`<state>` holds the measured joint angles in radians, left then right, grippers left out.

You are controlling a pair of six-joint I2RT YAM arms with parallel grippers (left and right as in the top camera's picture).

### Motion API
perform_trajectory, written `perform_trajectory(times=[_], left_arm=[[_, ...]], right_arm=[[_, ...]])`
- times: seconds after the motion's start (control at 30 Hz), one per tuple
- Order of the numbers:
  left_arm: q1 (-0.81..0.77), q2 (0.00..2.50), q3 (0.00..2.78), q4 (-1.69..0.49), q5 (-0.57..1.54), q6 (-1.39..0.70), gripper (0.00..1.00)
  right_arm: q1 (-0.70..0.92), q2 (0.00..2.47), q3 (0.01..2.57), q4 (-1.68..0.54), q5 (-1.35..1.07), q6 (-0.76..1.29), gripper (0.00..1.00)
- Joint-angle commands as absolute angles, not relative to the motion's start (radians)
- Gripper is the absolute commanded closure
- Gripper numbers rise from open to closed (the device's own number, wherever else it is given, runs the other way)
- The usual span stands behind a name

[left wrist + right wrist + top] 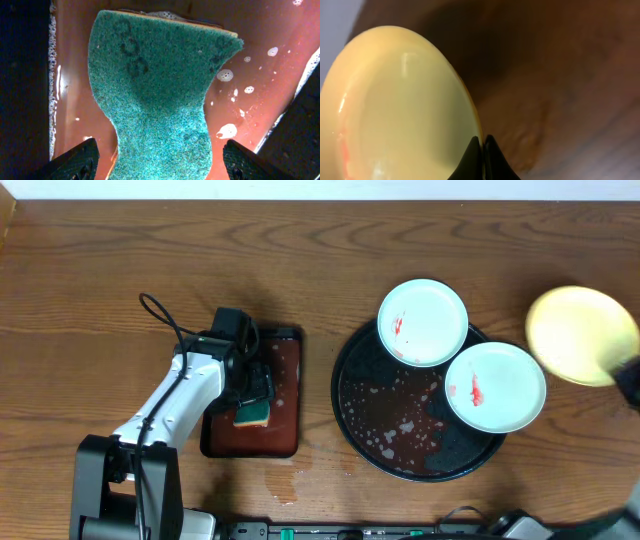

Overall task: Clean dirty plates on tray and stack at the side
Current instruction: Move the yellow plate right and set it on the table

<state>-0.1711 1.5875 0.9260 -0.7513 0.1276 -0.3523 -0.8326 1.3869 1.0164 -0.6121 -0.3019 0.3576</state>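
- We are watching the left gripper (161,162) hovering over the green-topped yellow sponge (155,85), which is lying in suds in the small rectangular red-brown tray (285,380). Its fingers are standing spread wide, one on each side of the sponge's narrow waist, pinching nothing.
- The right gripper (482,150) is pinching the rim of the pale yellow round plate (400,110), out past the right edge of the large round glossy black tray (400,450).
- We are judging that the sponge's long axis is running at right angles to the line between the fingertips, so closing should catch it. The yellow plate is being held up well to its right.
- The far white plate (422,320) and the near white plate (495,385), both red-smeared, are sitting on the black tray.
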Motion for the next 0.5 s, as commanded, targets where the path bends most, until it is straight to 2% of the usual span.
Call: perform_trajectory(times=[0.0,0.27,0.33,0.37,0.43,0.47], left_arm=[[-0.169,1.588,0.929,-0.753,0.123,-0.354,0.20],[-0.169,1.588,0.929,-0.749,0.123,-0.354,0.20],[-0.169,1.588,0.929,-0.747,0.123,-0.354,0.20],[-0.169,1.588,0.929,-0.747,0.123,-0.354,0.20],[-0.169,1.588,0.929,-0.747,0.123,-0.354,0.20],[-0.169,1.588,0.929,-0.747,0.123,-0.354,0.20]], right_arm=[[-0.912,1.469,1.032,-0.559,-0.340,0.442,0.99],[-0.953,1.610,1.032,-0.489,-0.314,0.396,0.99],[-0.950,1.616,1.032,-0.489,-0.307,0.366,0.95],[-0.950,1.613,1.032,-0.485,-0.308,0.365,0.86],[-0.950,1.594,1.032,-0.471,-0.353,0.356,0.58],[-0.946,1.580,1.032,-0.458,-0.397,0.354,0.51]])
